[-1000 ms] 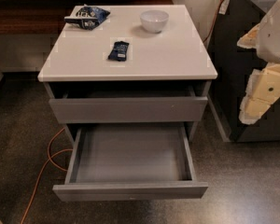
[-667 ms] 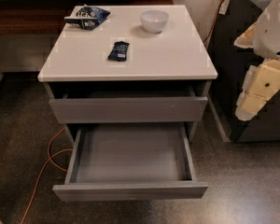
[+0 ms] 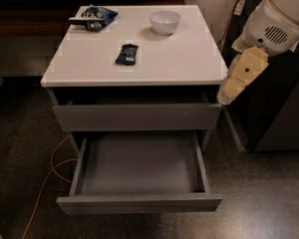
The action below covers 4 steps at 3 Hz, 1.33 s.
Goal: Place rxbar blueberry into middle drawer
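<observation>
The rxbar blueberry (image 3: 127, 54), a small dark navy bar, lies flat on the cabinet's white top (image 3: 179, 59), left of centre. The middle drawer (image 3: 139, 203) is pulled out towards me and is empty. The grey drawer above it (image 3: 137, 116) is partly open. My gripper (image 3: 240, 77), a cream-coloured piece at the end of the white arm, hangs to the right of the cabinet's front right corner. It is well above the top, apart from the bar, and holds nothing that I can see.
A crinkled blue-and-white snack bag (image 3: 93, 16) lies at the top's back left and a white bowl (image 3: 165, 21) stands at the back centre. A dark unit (image 3: 284, 113) stands close on the right. An orange cable (image 3: 46, 180) runs on the floor at the left.
The arm and gripper have moved left and slightly up, closer to the cabinet's right front corner. The bar, bag, bowl and drawers have not moved.
</observation>
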### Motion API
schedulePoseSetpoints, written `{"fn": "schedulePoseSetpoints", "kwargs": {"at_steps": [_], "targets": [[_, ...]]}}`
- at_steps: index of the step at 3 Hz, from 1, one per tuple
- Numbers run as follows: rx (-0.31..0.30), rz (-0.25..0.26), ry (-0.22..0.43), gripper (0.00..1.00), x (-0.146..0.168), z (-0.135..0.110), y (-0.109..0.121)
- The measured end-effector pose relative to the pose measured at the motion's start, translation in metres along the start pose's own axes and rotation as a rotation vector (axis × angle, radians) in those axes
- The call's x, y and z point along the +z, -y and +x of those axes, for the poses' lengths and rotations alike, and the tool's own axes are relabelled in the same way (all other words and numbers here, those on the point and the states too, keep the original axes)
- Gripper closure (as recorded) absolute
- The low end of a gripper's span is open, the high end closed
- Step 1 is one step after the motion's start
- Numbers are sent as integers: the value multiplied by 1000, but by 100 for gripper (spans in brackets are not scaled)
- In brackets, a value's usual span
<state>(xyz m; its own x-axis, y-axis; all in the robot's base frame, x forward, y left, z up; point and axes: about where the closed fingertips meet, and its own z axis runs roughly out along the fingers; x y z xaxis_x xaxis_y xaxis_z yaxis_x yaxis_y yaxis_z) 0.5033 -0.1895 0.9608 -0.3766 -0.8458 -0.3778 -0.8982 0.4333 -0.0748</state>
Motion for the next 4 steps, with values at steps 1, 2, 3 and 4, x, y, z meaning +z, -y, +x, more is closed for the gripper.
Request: {"fn": "schedulePoseSetpoints", "kwargs": {"at_steps": [1,2,3,4], "targets": [[151,-15,65,0,31,-45,31],[255,-4,70,0,53,-74,49],[350,1,34,0,76,-97,70],[467,-15,10,0,109,-122,94]]}}
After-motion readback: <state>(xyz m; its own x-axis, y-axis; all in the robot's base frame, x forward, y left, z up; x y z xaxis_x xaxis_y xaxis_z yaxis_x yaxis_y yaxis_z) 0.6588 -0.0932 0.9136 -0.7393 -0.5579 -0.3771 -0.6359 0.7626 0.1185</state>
